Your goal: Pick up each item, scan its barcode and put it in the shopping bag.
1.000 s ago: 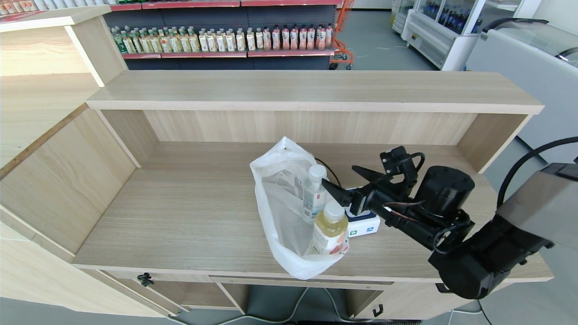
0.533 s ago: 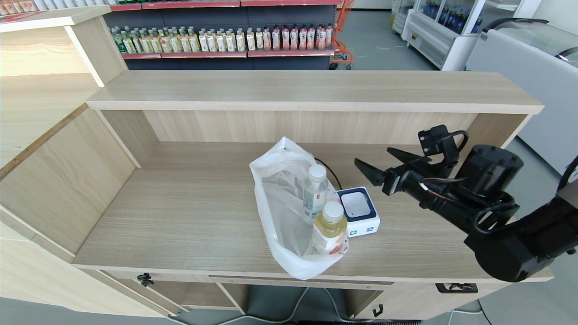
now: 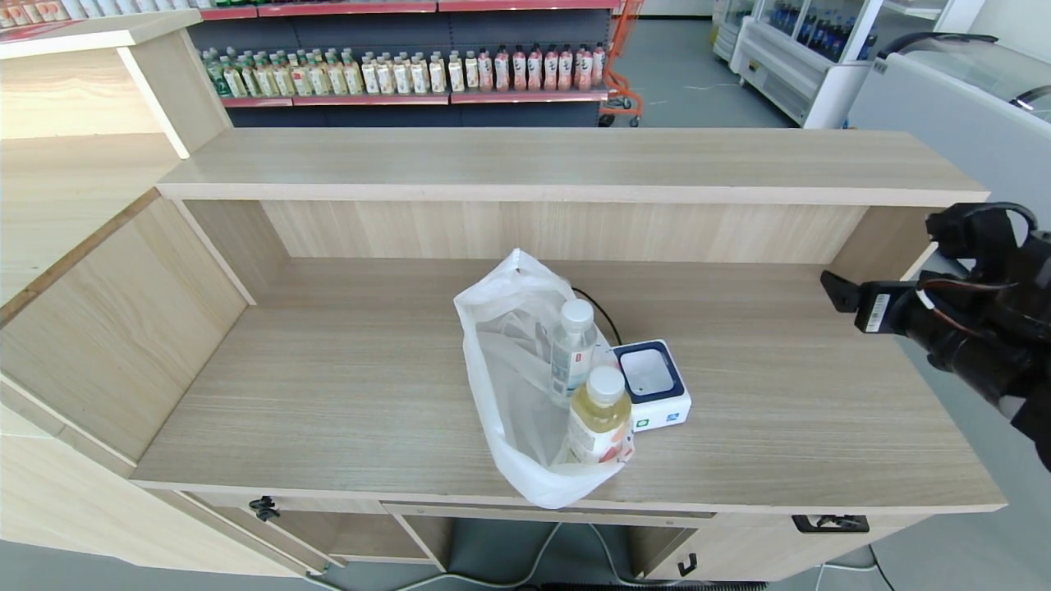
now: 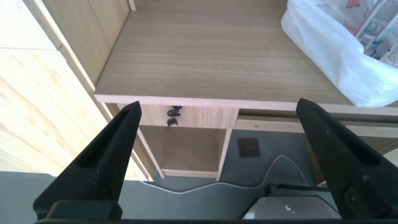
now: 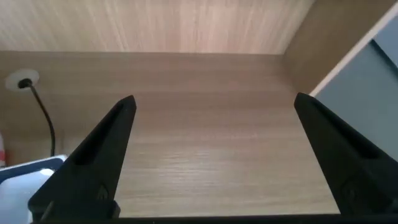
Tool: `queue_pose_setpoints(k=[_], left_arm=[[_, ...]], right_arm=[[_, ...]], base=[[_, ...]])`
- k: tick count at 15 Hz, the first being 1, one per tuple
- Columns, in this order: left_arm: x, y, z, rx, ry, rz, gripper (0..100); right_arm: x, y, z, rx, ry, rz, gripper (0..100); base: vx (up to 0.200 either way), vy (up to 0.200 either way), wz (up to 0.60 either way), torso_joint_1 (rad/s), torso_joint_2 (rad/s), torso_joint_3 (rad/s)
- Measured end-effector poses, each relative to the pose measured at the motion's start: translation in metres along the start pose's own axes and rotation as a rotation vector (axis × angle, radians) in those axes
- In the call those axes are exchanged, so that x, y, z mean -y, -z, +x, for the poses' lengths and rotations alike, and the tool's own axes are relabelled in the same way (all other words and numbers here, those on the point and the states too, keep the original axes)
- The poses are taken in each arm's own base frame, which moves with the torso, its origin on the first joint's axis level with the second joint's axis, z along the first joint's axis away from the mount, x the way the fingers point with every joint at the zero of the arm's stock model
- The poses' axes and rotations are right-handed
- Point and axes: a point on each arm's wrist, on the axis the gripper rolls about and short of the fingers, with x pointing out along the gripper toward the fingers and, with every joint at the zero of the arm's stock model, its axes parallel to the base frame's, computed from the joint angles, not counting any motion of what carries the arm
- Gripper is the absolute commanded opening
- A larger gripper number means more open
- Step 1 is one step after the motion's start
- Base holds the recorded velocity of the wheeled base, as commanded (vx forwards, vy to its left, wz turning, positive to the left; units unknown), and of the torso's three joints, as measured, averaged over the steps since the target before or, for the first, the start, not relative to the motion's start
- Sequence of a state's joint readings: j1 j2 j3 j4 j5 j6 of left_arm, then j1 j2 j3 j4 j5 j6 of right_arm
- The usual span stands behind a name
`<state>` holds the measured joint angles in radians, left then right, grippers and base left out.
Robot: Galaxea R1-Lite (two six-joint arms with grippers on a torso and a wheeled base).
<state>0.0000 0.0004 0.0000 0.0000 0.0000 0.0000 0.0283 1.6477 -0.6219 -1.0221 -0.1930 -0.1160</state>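
Head view: shopping bag at middle of countertop front edge, clear bottle and yellow bottle upright inside; right gripper above right edge.
Left wrist view: left gripper off front edge — jaws wide apart, empty.
Right wrist view: right gripper jaws wide apart, empty.

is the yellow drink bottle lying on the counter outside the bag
No, the yellow drink bottle stands upright inside the shopping bag.

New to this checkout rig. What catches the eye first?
A white shopping bag stands in the middle of the counter, a clear bottle and a yellow drink bottle upright inside. A small scanner sits beside it on the robot's right. The right gripper hangs open and empty at the counter's right end.
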Motion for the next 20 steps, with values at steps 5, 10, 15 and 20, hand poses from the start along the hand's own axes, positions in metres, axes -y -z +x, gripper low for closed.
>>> queue_pose_setpoints(k=[5,10,15,20], left_arm=[[0.0,0.0,0.0,0.0,0.0,0.0,100],[0.0,0.0,0.0,0.0,0.0,0.0,100],[0.0,0.0,0.0,0.0,0.0,0.0,100],[0.0,0.0,0.0,0.0,0.0,0.0,100]], right_arm=[[0.019,0.038,-0.088,-0.166,0.129,-0.013,100],[0.026,0.06,-0.168,-0.191,0.134,-0.006,100],[0.034,0.078,-0.227,-0.21,-0.013,0.02,100],[0.041,0.107,-0.276,-0.157,-0.057,0.048,100]], base=[[0.0,0.0,0.0,0.0,0.0,0.0],[0.0,0.0,0.0,0.0,0.0,0.0],[0.0,0.0,0.0,0.0,0.0,0.0],[0.0,0.0,0.0,0.0,0.0,0.0]])
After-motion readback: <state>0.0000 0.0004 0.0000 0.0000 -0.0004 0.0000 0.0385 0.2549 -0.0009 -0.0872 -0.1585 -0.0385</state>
